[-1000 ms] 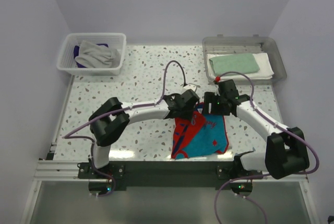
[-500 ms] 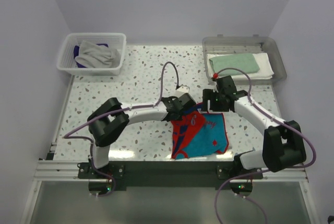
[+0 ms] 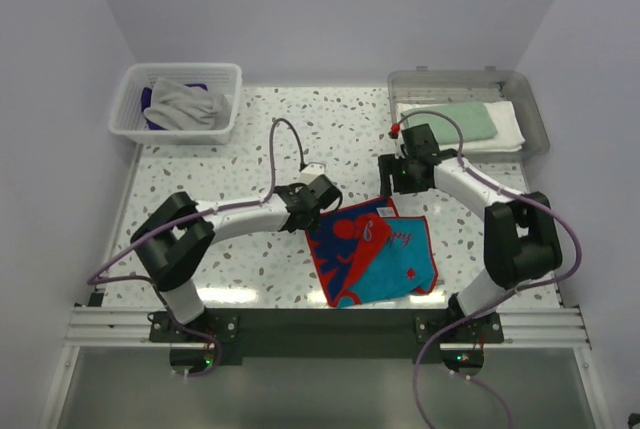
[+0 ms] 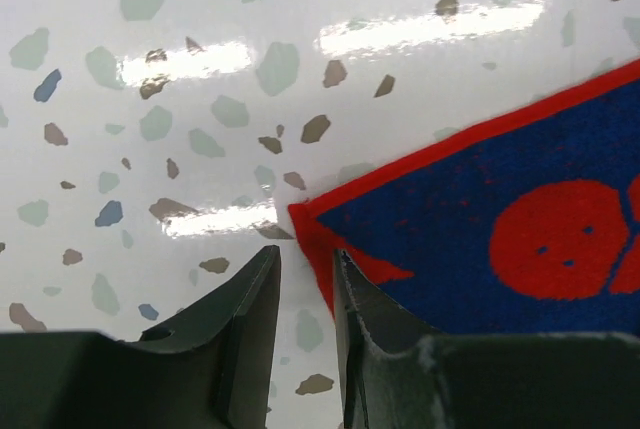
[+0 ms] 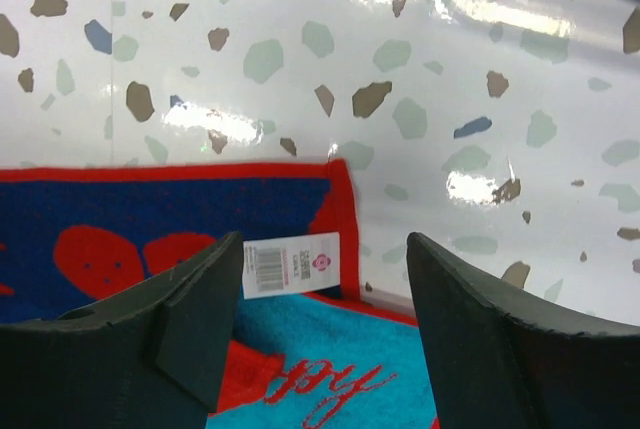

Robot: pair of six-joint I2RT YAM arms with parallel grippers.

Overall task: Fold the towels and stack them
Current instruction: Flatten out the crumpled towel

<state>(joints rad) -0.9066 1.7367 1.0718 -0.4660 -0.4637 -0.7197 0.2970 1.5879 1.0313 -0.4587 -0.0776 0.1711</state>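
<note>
The turquoise-and-red patterned towel (image 3: pixel 385 254) lies flat at the table's front centre, with its dark blue and red underside folded over on the left (image 4: pixel 500 179). My left gripper (image 3: pixel 325 207) (image 4: pixel 307 254) hovers at that layer's left corner. Its jaws stand a narrow gap apart, the red hem runs beside the right finger, and bare table shows between them. My right gripper (image 3: pixel 390 187) (image 5: pixel 325 244) is wide open over the towel's far corner (image 5: pixel 345 189), where a white label (image 5: pixel 290 264) sits. A mint green towel (image 3: pixel 452 121) lies on a white towel (image 3: pixel 508 127). A grey towel (image 3: pixel 185 104) and a dark purple one (image 3: pixel 152 109) are bunched together.
The white slatted basket (image 3: pixel 130 127) at the back left holds the grey and purple towels. The clear grey tray (image 3: pixel 535 119) at the back right holds the folded green and white ones. Purple cables arc over both arms.
The left gripper has narrowed and moved left, and the towel's dark blue layer now reaches further left. The right gripper has drawn back toward the tray, off the towel's middle.
</note>
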